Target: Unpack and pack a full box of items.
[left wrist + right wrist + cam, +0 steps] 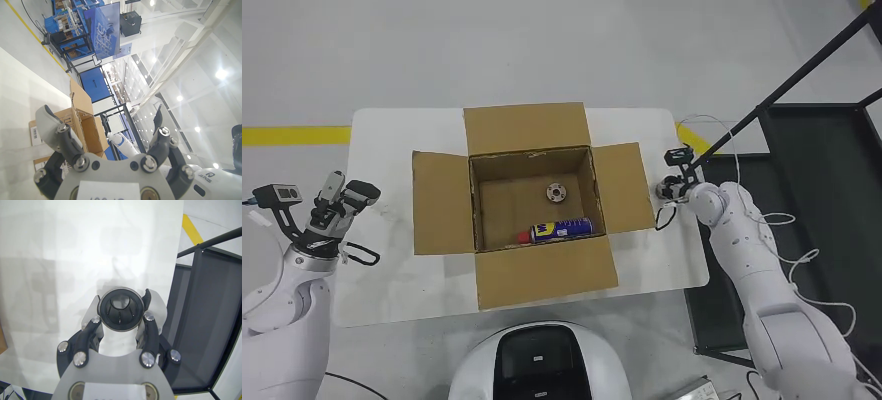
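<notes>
Box (527, 130) is seen from above holding a spray can (562, 230) and ring (556, 191); a sleeve (121, 313) is clamped in the right gripper (122, 298); left gripper (102, 111) is spread.

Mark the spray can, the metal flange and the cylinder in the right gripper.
spray can (567, 229), top view, blue body.
metal flange (550, 190), top view, flat ring.
cylinder (121, 313), right wrist view, inner bore wall.

A robotics test hall with a warehouse air: a white counter (392, 290) bearing an open cardboard box (542, 275) stands on a grey floor (322, 60) marked with a yellow line (292, 134), while blue racks (53, 20) of cartons (74, 53), a large screen (105, 30) and ceiling lamps (221, 73) fill the far background.
</notes>
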### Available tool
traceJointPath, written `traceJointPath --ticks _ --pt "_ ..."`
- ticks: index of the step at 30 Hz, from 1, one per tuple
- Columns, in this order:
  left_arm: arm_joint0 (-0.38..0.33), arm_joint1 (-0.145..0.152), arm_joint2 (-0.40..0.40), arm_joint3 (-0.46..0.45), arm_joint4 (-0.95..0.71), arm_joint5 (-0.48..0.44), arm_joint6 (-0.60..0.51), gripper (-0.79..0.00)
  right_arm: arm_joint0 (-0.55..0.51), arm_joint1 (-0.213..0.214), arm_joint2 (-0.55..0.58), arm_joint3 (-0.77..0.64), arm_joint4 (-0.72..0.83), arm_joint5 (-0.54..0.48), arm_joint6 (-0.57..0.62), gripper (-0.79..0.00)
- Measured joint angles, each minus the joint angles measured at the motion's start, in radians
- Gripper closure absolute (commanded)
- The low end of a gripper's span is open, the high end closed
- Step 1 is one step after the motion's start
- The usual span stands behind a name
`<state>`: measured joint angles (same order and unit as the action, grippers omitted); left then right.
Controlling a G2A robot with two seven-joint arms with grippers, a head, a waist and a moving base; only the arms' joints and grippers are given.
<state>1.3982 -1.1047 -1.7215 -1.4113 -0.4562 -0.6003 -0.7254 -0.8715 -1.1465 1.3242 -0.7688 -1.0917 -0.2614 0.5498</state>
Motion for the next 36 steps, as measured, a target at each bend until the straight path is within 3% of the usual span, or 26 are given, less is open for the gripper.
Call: traceJointPath --ticks 1,2,3,4,13,16,21,25,29,36 --pt "0.0 0.0 0.0 0.0 0.0 0.0 0.0 -0.785 0.001 -0.001 -0.002 0.003 0.003 -0.001 -0.004 -0.028" --pt "0.0 0.0 0.0 0.0 0.0 0.0 0.0 -0.785 0.002 -0.001 -0.004 0.008 0.005 -0.002 -0.01 -0.296" --pt "0.0 0.0 0.0 0.0 0.0 0.0 0.0 -0.785 0.002 -0.002 -0.004 0.01 0.007 -0.005 -0.016 -0.727" --pt "0.0 0.0 0.0 0.0 0.0 0.0 0.0 -0.785 0.001 -0.002 -0.004 0.01 0.009 -0.007 -0.022 -0.785" --pt "0.0 0.0 0.0 0.0 0.0 0.0 0.0 -0.785 -0.058 0.014 0.036 -0.112 0.01 0.025 -0.057 -0.785" --pt "0.0 0.0 0.0 0.0 0.0 0.0 0.0 -0.785 -0.116 0.031 0.087 -0.227 -0.01 0.054 -0.065 -0.785" --pt "0.0 0.0 0.0 0.0 0.0 0.0 0.0 -0.785 -0.281 0.06 0.204 -0.6 -0.039 0.106 0.003 -0.785" --pt "0.0 0.0 0.0 0.0 0.0 0.0 0.0 -0.785 -0.408 0.076 0.288 -0.916 0.014 0.022 0.101 -0.785" --pt "0.0 0.0 0.0 0.0 0.0 0.0 0.0 -0.785 -0.435 0.082 0.291 -1.094 0.052 -0.053 0.2 -0.785" --pt "0.0 0.0 0.0 0.0 0.0 0.0 0.0 -0.785 -0.356 0.079 0.149 -1.162 0.097 -0.135 0.306 -0.785"
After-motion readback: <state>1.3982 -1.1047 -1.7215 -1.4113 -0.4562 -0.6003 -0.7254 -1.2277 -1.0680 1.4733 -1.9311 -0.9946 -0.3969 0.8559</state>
